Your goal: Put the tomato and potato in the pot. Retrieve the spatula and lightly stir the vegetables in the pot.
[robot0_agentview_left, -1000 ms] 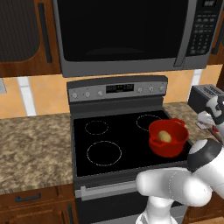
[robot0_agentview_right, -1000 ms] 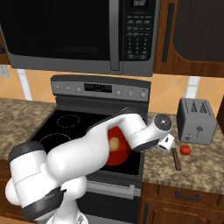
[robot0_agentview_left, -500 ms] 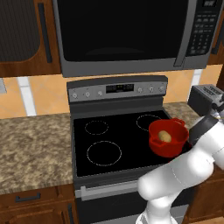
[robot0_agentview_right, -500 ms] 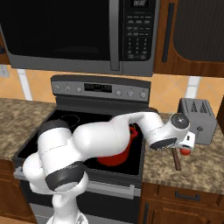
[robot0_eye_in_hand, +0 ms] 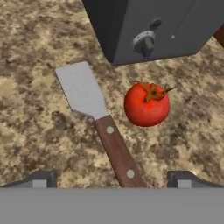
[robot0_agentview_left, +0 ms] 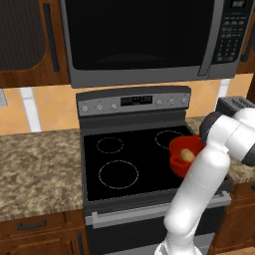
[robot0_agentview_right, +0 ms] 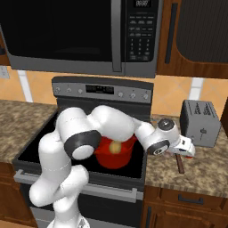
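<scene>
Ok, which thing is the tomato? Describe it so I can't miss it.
Start at the grey toaster on the granite counter right of the stove. Just in front of it lies the spatula; the tomato sits beside its blade, apart from it. It's the one round, red thing there, with a dry stem on top.

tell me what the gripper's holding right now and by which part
Nothing is held: the gripper is open above the spatula and tomato.
</scene>
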You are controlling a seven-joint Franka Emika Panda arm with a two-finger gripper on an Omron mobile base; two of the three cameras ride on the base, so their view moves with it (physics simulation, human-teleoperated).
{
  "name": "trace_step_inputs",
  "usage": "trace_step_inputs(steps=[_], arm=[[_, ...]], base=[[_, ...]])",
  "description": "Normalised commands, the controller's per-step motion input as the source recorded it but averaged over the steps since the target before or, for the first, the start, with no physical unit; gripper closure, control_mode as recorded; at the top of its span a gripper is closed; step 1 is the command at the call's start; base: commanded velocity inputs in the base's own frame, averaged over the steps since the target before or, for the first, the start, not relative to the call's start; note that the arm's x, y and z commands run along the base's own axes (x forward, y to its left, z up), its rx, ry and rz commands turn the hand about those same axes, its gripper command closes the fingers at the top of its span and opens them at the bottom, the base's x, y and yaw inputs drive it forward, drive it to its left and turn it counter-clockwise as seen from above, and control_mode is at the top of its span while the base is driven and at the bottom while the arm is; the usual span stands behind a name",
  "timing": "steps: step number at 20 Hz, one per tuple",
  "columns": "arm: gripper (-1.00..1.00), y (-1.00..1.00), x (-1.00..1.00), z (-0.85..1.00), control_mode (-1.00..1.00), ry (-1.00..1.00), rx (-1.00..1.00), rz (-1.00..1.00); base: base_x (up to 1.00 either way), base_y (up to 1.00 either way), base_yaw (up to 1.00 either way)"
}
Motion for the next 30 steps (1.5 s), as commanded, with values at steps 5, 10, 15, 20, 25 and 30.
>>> trace_step_inputs(steps=[5,10,15,20,25,30], arm=[[-1.00,-0.63,0.14,0.19,-1.00,0.00,0.11,-0.01],[-1.00,-0.55,0.32,0.70,-1.00,0.02,0.19,0.00],[-1.00,-0.99,0.13,0.47,-1.00,0.08,0.29,-0.03],[-1.00,-0.57,0.45,-0.01,-1.00,0.22,0.21,-0.08],[-1.00,-0.11,0.24,-0.42,-1.00,0.18,0.11,-0.02],[1.00,0.18,-0.02,-0.73,-1.00,0.07,0.01,0.00]], base=[[0.00,0.00,0.00],[0.00,0.00,0.00],[0.00,0.00,0.00],[0.00,0.00,0.00],[0.00,0.00,0.00],[0.00,0.00,0.00]])
